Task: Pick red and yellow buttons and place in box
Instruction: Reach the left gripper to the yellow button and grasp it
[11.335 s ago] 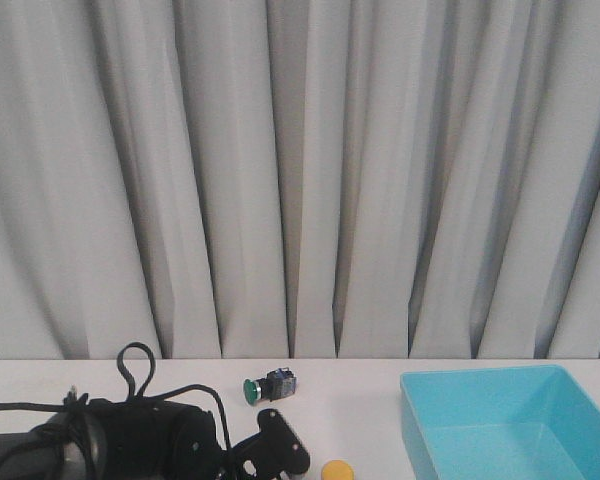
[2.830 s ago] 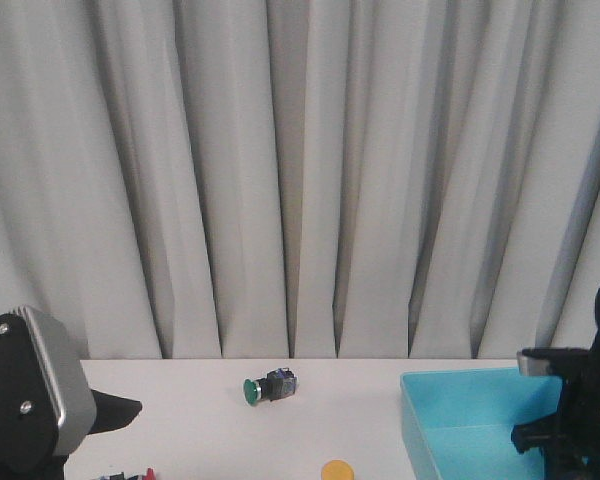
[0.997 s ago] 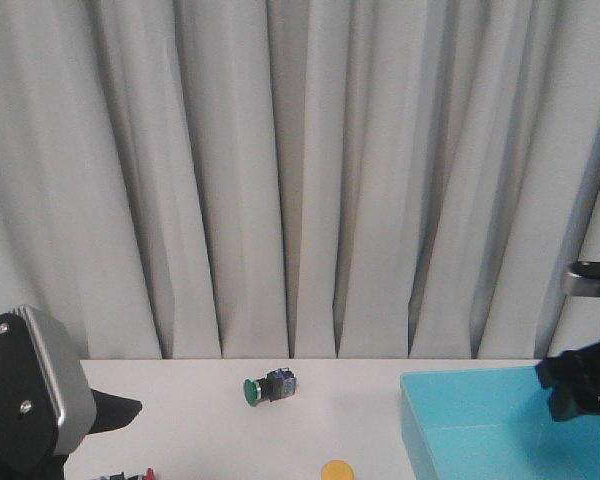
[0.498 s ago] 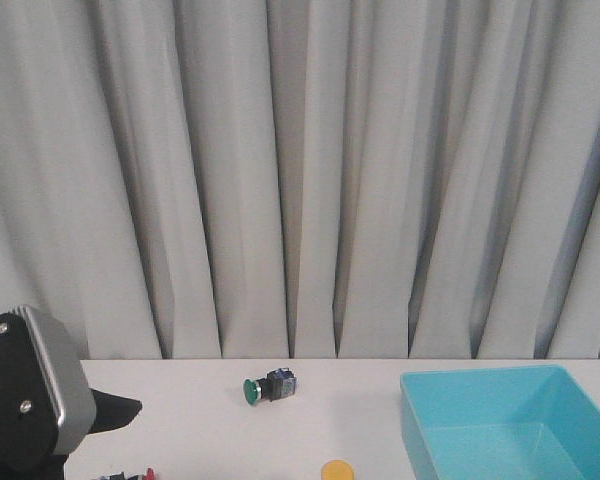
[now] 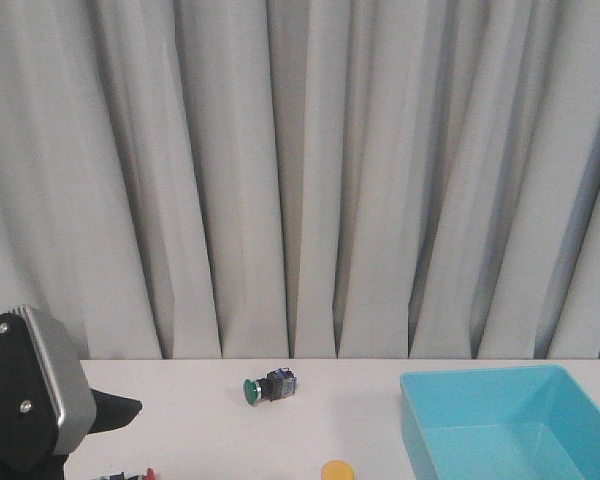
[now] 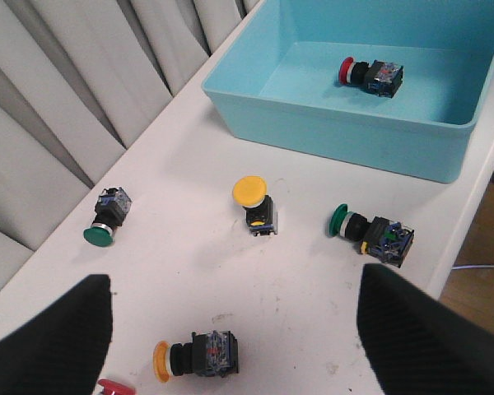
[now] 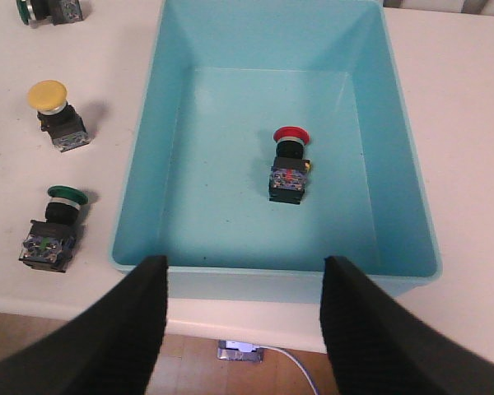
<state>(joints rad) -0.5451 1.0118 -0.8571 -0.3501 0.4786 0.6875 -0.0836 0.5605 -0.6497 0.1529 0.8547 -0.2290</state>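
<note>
The turquoise box point(image 5: 480, 377) stands at the table's right. A red button point(image 7: 289, 164) lies on its side inside the box point(image 7: 214, 164), and the left wrist view shows this red button point(image 6: 369, 74) too. A yellow button point(image 6: 253, 202) stands cap up on the table left of the box point(image 6: 337, 140); it also appears as the yellow button point(image 7: 53, 111) point(image 5: 336, 470). A second yellow-capped button point(image 6: 196, 358) lies on its side under my left gripper point(image 6: 230, 284), which hangs open and empty. My right gripper point(image 7: 245, 263) is open, empty, above the box's near wall.
Two green buttons point(image 6: 107, 226) point(image 6: 372, 234) lie on the table. Another red cap point(image 6: 115, 387) peeks in by the left fingers. The table's front edge and wooden floor point(image 7: 230, 362) lie beneath the right gripper. A grey curtain point(image 5: 300, 180) closes the back.
The right arm, seen over the box's far right a second ago, has left the front view. The left arm has risen; the buttons have not moved.
</note>
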